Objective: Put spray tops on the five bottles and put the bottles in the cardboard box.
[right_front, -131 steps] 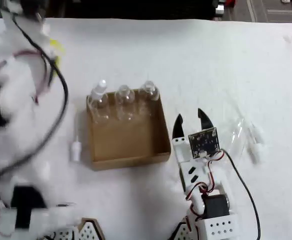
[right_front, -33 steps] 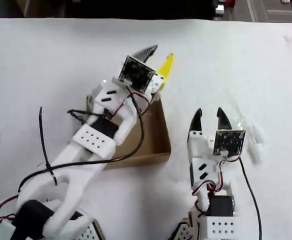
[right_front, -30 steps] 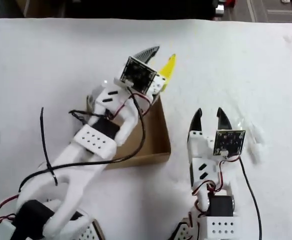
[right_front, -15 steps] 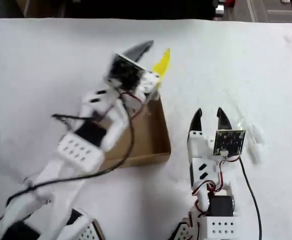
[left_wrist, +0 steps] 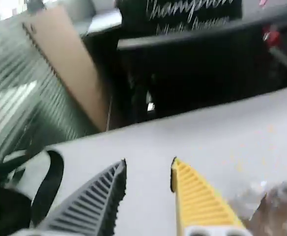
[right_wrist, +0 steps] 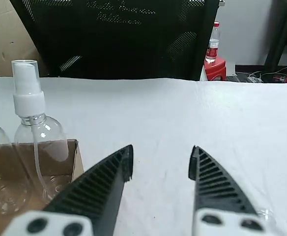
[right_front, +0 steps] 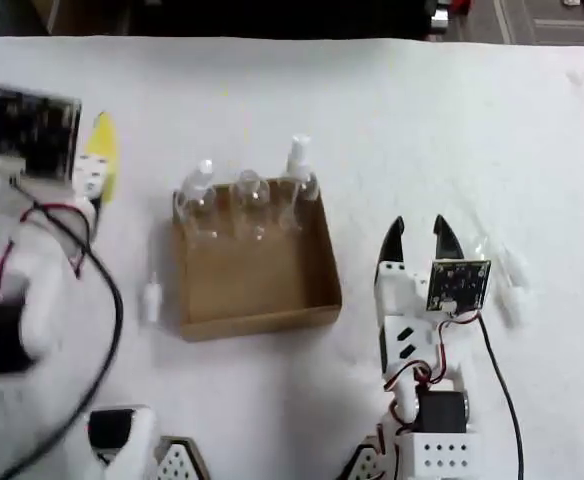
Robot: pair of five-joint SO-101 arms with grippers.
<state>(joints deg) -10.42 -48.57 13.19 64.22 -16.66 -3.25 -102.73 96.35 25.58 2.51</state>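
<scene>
The cardboard box (right_front: 272,290) sits mid-table with three clear bottles standing along its far wall. The right bottle (right_front: 297,190) carries a white spray top (right_wrist: 26,91); the left bottle (right_front: 197,205) has a small white top, and the middle bottle (right_front: 250,200) looks bare. A loose spray top (right_front: 152,298) lies on the table left of the box. My right gripper (right_front: 417,232) rests open right of the box, nothing between its fingers (right_wrist: 109,179). My left gripper (left_wrist: 148,164) is open and empty, held off at the table's far left, its yellow finger (right_front: 102,160) visible.
Clear bottles (right_front: 477,258) and white spray tops (right_front: 514,292) lie on the cloth right of my right gripper. The left arm (right_front: 22,250) and its black cable (right_front: 112,300) cover the left side. A dark chair stands beyond the table's far edge.
My left arm has swung away from the box's far right corner to the far left. The right bottle now shows a spray top. The right arm kept still.
</scene>
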